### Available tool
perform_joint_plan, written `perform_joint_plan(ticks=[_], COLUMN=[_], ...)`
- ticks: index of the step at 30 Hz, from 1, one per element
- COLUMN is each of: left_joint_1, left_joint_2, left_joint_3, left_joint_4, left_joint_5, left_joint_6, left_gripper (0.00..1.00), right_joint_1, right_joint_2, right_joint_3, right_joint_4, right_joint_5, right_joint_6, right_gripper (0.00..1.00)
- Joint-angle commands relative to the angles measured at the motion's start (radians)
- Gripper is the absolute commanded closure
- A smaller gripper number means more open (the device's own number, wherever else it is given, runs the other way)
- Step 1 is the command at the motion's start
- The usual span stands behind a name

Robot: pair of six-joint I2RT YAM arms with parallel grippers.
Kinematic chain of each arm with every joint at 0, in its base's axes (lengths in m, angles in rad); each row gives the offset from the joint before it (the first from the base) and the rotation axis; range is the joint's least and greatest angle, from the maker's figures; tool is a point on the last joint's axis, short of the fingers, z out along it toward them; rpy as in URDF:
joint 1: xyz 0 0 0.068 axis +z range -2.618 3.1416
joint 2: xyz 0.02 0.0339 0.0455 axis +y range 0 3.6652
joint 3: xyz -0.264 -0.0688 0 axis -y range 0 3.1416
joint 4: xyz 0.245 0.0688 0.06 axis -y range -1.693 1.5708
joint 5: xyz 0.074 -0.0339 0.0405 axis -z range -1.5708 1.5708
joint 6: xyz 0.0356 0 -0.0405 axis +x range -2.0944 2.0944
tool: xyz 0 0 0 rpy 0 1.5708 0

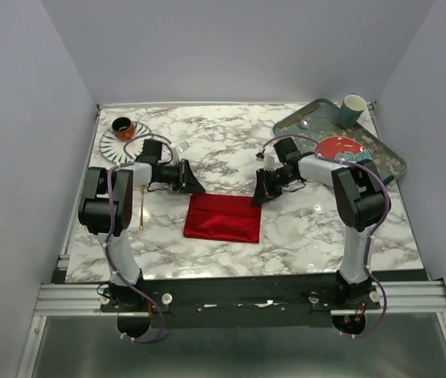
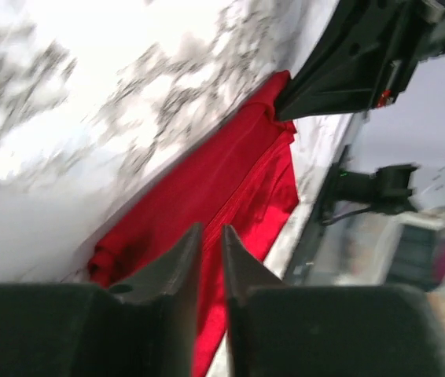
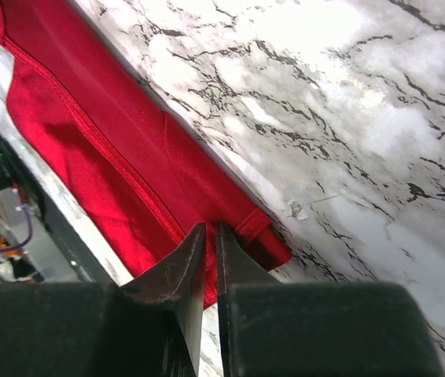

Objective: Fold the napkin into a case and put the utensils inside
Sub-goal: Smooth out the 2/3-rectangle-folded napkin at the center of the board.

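Napkin (image 1: 223, 218) flat between left hand (image 1: 195, 187) and right hand (image 1: 258, 197), both grips unclear; spoon (image 1: 141, 206), tray (image 1: 388, 157) well aside.

Napkin (image 2: 207, 188) blurred in left wrist view, near part hidden behind the left end effector (image 2: 211, 229)

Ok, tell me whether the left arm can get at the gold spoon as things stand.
Probably yes. The gold spoon lies uncovered on the bare table left of the napkin, close beside the left arm. The left gripper, now at the napkin's far left corner, would have to draw back.
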Motion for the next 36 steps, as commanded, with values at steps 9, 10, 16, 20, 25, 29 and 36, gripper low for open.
perform_joint_plan(ticks=[9,10,16,20,25,29,36], left_joint_1=[-0.327,-0.336,-0.376,-0.378,-0.382,-0.388,-0.388], left_joint_2=[0.015,0.029,0.112,0.164,0.198,0.215,0.238], left_joint_3=[0.139,0.139,0.136,0.106,0.118,0.145,0.156], left_joint_4=[0.182,0.208,0.343,0.472,0.46,0.391,0.255], left_joint_5=[-0.165,-0.167,-0.174,-0.177,-0.196,-0.24,-0.314], left_joint_6=[-0.227,-0.25,-0.372,-0.457,-0.465,-0.427,-0.344], left_gripper=[1.0,1.0,1.0,1.0,1.0,1.0,1.0], right_joint_1=[0.024,0.024,0.024,0.024,0.024,0.024,0.015], right_joint_2=[-0.013,-0.014,-0.024,-0.025,-0.027,-0.025,-0.093], right_joint_3=[-0.022,-0.024,-0.038,-0.05,-0.056,-0.052,-0.021], right_joint_4=[-0.019,-0.018,-0.007,0.004,0.009,0.009,-0.039], right_joint_5=[0.197,0.196,0.171,0.153,0.145,0.135,0.066], right_joint_6=[-0.117,-0.119,-0.114,-0.107,-0.102,-0.093,-0.062], right_gripper=[0.85,0.86,0.88,0.89,0.89,0.88,0.79])
